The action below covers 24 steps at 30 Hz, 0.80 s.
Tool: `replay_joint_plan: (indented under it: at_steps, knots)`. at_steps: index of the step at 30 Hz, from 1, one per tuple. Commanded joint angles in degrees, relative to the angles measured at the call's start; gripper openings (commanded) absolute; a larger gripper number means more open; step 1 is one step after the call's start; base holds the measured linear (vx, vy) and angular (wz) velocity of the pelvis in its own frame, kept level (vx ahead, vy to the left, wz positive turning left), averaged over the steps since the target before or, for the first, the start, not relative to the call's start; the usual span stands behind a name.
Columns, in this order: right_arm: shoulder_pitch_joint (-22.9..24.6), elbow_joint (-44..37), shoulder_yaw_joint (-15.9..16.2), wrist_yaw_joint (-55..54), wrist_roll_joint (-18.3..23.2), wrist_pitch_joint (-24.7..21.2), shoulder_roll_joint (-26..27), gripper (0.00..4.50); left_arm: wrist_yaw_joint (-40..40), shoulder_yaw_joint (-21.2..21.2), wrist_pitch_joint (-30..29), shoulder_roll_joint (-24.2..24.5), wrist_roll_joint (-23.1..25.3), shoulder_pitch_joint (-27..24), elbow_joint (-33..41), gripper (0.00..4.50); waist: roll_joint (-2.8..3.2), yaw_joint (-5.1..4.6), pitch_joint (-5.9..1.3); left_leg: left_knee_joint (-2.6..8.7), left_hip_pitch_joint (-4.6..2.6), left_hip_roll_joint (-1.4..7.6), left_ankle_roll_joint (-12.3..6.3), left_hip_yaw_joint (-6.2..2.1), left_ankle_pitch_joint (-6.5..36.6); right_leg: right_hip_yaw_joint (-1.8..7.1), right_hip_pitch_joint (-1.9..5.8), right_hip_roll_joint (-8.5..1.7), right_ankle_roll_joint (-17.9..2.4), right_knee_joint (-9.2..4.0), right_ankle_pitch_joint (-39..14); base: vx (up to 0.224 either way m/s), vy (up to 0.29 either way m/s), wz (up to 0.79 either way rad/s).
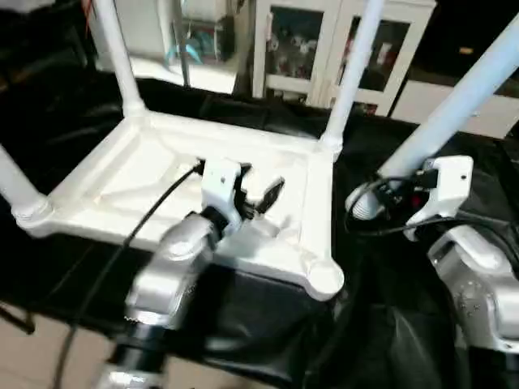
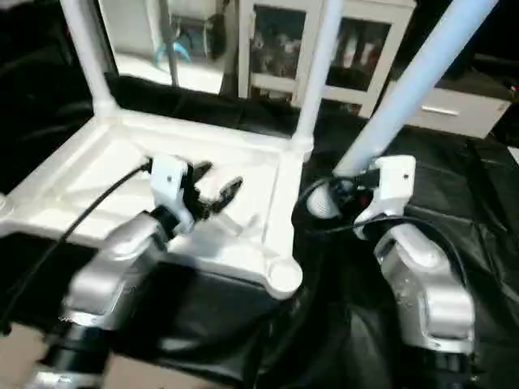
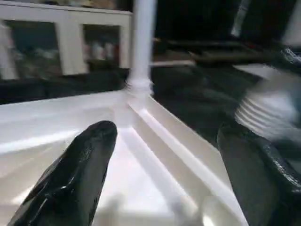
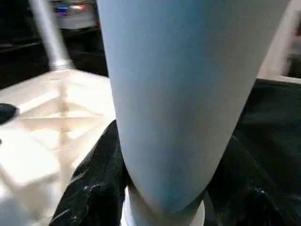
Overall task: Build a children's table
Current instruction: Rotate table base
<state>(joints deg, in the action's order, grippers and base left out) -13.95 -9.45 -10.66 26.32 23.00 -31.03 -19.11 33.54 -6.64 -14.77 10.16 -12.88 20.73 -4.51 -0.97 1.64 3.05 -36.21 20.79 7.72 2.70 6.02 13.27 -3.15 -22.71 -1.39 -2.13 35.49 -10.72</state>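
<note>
Three white tapered tube legs (image 1: 350,77) are seated in the white ribbed plastic tabletop (image 1: 122,174); the fourth leg (image 2: 409,89) is gripped by the right hand (image 2: 357,198), the near-right corner socket (image 1: 324,275) left unfilled; the left hand (image 1: 261,197) is held open, empty.

The three standing legs are cut off in the eye views: the far left leg (image 1: 120,57) and the far right leg (image 1: 350,69) by the top edge, and the near left leg (image 1: 16,185) by the left edge. The fourth leg (image 1: 462,97) runs out of the upper right corner, so its far end cannot be seen. Its ribbed end (image 1: 362,200) is partly covered by the right gripper (image 1: 409,194) and dark cables. The left arm (image 1: 174,267) hides part of the tabletop (image 1: 97,174) underside. In the left wrist view the ribbed end (image 3: 263,113) is only a blur. The cabinet (image 1: 324,40) contents are too unclear to name.
</note>
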Motion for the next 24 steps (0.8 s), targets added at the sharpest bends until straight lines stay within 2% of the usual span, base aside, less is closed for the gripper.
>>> replay_joint_plan:
  at_steps: [1,2,3,4,5,7,8,9,12,14,15,17,18,19,20,21,23,24]
  knots:
    - [-1.46,-1.22,0.98,3.04,1.06,0.13,-1.51,1.86,4.87,-1.64,-0.39,0.77,-0.90,0.87,-0.16,4.06,-0.16,0.20,-2.73,4.73,-1.37,5.33,-4.80,-0.41,7.98,3.16,3.14,-6.70,-8.98,-4.98,-10.91,-0.050,0.003,0.13]
    - [-1.86,-0.91,1.09,4.62,1.69,-0.01,-2.23,1.86,7.76,-2.87,-0.19,1.97,-0.73,1.48,-0.59,4.16,-0.29,0.26,-2.15,5.02,-1.67,5.35,-3.18,0.65,12.39,3.03,2.56,-6.72,-9.08,-5.84,-20.14,-0.050,0.003,0.13]
    - [-2.99,0.09,0.87,8.07,3.12,-0.35,-3.60,1.86,13.53,-5.99,0.80,4.66,0.41,3.33,-2.53,4.26,-0.72,0.31,-1.98,5.02,-2.02,5.34,-2.40,1.06,14.37,3.00,2.20,-6.79,-8.42,-6.27,-24.50,-0.070,0.010,0.12]
    - [-3.20,0.29,0.80,8.65,3.39,-0.44,-3.82,1.86,14.53,-6.54,1.00,5.12,0.62,3.67,-2.89,4.41,-0.66,0.51,-1.69,4.97,-2.54,5.08,-1.85,1.30,16.52,2.86,1.68,-6.81,-7.14,-6.81,-29.46,-0.071,0.012,0.14]
    - [-3.77,0.83,0.61,10.65,4.54,-1.04,-4.59,1.86,16.55,-8.20,1.96,6.32,1.81,4.95,-4.49,4.45,-0.68,0.62,-1.82,4.97,-3.18,4.95,-0.33,1.64,18.68,2.47,1.17,-7.01,-3.88,-7.59,-36.12,-0.071,0.012,0.14]
    - [-4.98,2.66,1.31,15.48,6.23,-2.13,-7.22,1.86,21.23,-10.88,3.69,8.15,4.00,8.83,-9.48,4.49,-0.91,0.86,-2.07,5.65,-2.43,5.26,-0.48,1.71,16.02,2.33,1.83,-7.18,-2.79,-7.51,-33.35,-0.031,0.013,0.04]
    - [-5.06,2.80,1.68,16.57,6.47,-2.24,-7.76,1.86,23.04,-11.15,2.32,8.14,3.16,9.46,-10.01,4.49,-0.92,1.08,-2.22,5.86,-2.22,5.63,-0.29,1.80,14.76,2.41,1.94,-7.51,-3.13,-6.96,-30.34,0.000,0.000,0.00]
    - [-5.12,2.89,2.15,17.67,6.66,-2.29,-8.36,1.86,25.40,-11.60,0.65,8.07,2.06,10.18,-10.58,4.49,-1.43,1.05,-2.24,5.93,-1.95,5.64,-0.38,1.96,13.83,2.41,2.13,-7.73,-3.44,-6.93,-29.40,0.000,0.000,0.00]
    - [-4.95,1.82,3.64,19.92,7.43,-3.24,-9.00,1.86,29.01,-14.82,2.86,8.52,5.48,12.48,-14.47,4.49,-1.09,1.21,-2.54,6.16,-1.51,5.82,-0.20,1.90,13.87,2.49,2.25,-8.08,-5.29,-6.21,-25.83,0.000,0.000,0.00]
    - [-4.42,1.11,4.66,20.33,7.06,-3.61,-9.37,1.86,28.67,-15.66,4.97,7.75,7.19,13.59,-16.99,4.49,-1.21,1.31,-2.85,6.06,-1.18,5.87,-0.85,2.14,10.70,2.70,2.45,-8.09,-6.95,-5.61,-19.17,0.000,0.000,0.00]
    - [-4.19,0.95,5.01,20.62,6.90,-3.52,-9.60,1.86,28.59,-15.87,5.55,7.44,7.30,14.04,-17.90,4.49,-1.23,1.41,-2.98,5.96,-1.39,5.94,-0.92,2.28,10.22,2.78,2.42,-8.16,-7.53,-5.41,-17.60,0.000,0.000,0.00]
    - [-3.68,0.68,5.37,20.88,7.13,-4.33,-10.15,1.86,28.41,-16.40,8.09,6.63,7.80,15.45,-20.95,4.49,-1.26,1.79,-3.09,5.65,-1.31,5.77,-2.10,2.66,8.00,2.84,2.49,-8.10,-9.38,-5.22,-14.25,0.000,0.000,0.00]
    - [-3.36,0.41,5.30,20.94,7.68,-5.14,-10.40,1.86,28.98,-16.57,8.74,6.41,7.77,15.80,-21.86,4.49,-0.92,1.95,-3.25,5.55,-1.35,5.81,-2.09,2.69,7.49,2.85,2.62,-8.25,-9.78,-4.97,-13.33,0.000,0.000,0.00]
    - [-2.97,-0.06,5.23,20.93,8.08,-5.70,-10.57,1.86,29.11,-16.55,9.09,6.13,7.75,15.92,-22.43,4.49,-1.05,2.13,-3.42,5.47,-1.11,5.80,-2.66,2.76,5.67,2.89,2.89,-8.30,-10.45,-4.69,-10.83,0.000,0.000,0.00]
    - [-1.96,-1.27,5.13,20.98,9.00,-7.64,-11.22,1.86,30.45,-16.70,9.03,5.55,7.52,16.04,-23.47,4.49,-0.99,2.47,-3.59,5.32,-1.20,5.88,-3.24,2.91,3.94,2.92,2.92,-8.29,-11.33,-4.38,-7.54,0.000,0.000,0.00]
    - [-1.31,-2.03,5.07,21.03,9.19,-7.90,-11.44,1.86,30.36,-16.73,9.47,5.19,7.77,16.09,-24.12,4.49,-0.61,2.76,-3.64,5.26,-1.04,5.90,-3.95,2.85,2.29,2.92,3.07,-8.25,-12.19,-3.90,-4.51,0.000,0.000,0.00]
    - [-0.87,-2.54,5.02,21.07,9.29,-7.99,-11.57,1.86,30.27,-16.76,9.87,4.94,7.98,16.13,-24.61,4.32,-1.04,3.00,-3.84,5.07,-0.78,5.86,-4.81,2.97,0.91,2.88,3.29,-8.31,-13.20,-3.51,-1.58,0.000,0.000,0.00]
    - [-0.23,-3.14,4.78,20.71,9.26,-8.12,-11.71,1.86,30.24,-16.64,10.69,4.46,8.16,16.21,-25.41,4.32,-0.69,3.13,-3.80,5.00,-0.69,5.82,-4.98,2.93,0.62,2.90,3.23,-8.34,-13.38,-3.42,-0.97,0.000,0.000,0.00]
